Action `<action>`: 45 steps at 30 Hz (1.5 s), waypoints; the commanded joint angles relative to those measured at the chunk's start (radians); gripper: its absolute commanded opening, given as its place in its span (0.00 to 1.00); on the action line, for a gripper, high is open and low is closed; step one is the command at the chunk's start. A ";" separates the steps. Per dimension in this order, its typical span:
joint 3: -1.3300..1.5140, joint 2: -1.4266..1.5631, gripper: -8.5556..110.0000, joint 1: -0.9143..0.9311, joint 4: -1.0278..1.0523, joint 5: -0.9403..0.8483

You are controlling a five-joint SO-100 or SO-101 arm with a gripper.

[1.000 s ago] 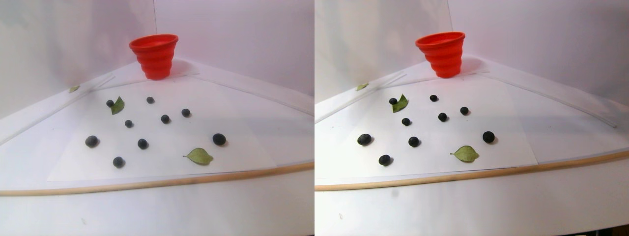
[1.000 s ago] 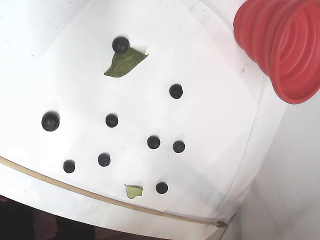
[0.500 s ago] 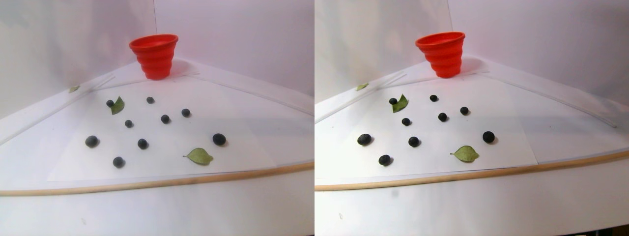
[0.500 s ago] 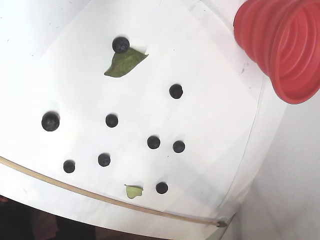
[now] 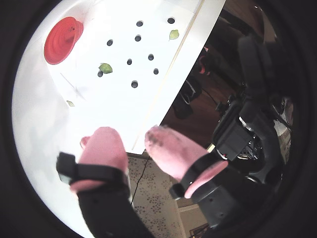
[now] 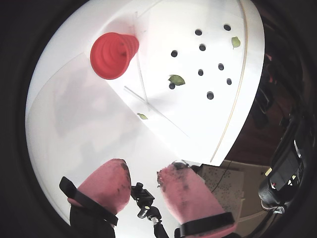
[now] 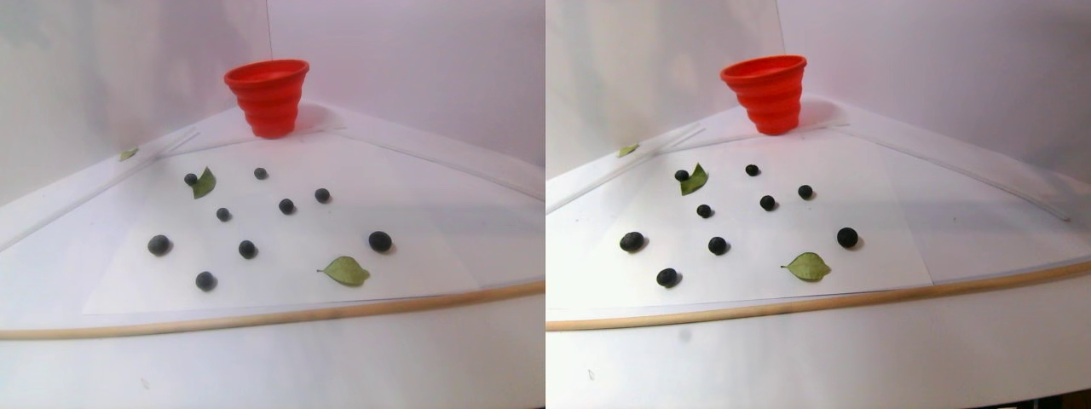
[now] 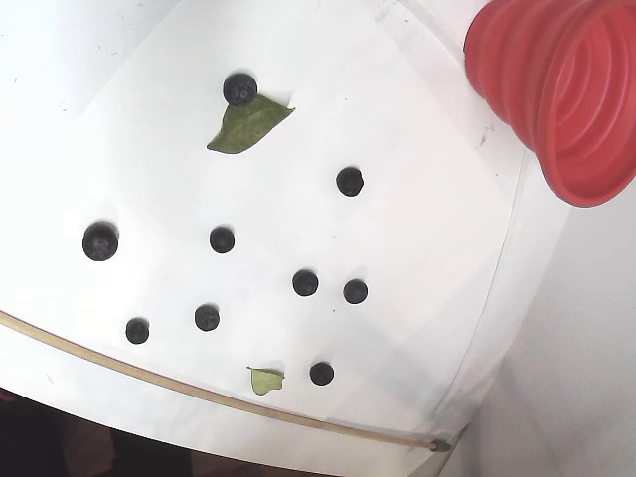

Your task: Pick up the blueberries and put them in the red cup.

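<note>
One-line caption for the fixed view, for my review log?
Nine blueberries and two green leaves lie on white paper; red cup at upper right.

No readable text anywhere.
No lettering, label, brand, number or sign legible on the red cup (image 7: 268,95), the white sheet (image 8: 149,179) or the pink finger pads (image 5: 101,153).

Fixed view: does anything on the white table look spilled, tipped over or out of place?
Nothing is spilled or tipped. The red cup stands upright at the table's far corner. Nine blueberries lie scattered singly on the white sheet. The only stray items are green leaves among them, one touching a berry. The open gripper is empty.
</note>
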 commanded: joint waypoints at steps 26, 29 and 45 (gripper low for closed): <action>-0.018 0.029 0.17 -0.034 -0.002 0.005; -0.012 0.032 0.17 -0.026 -0.012 0.008; -0.041 0.026 0.17 -0.086 -0.083 -0.046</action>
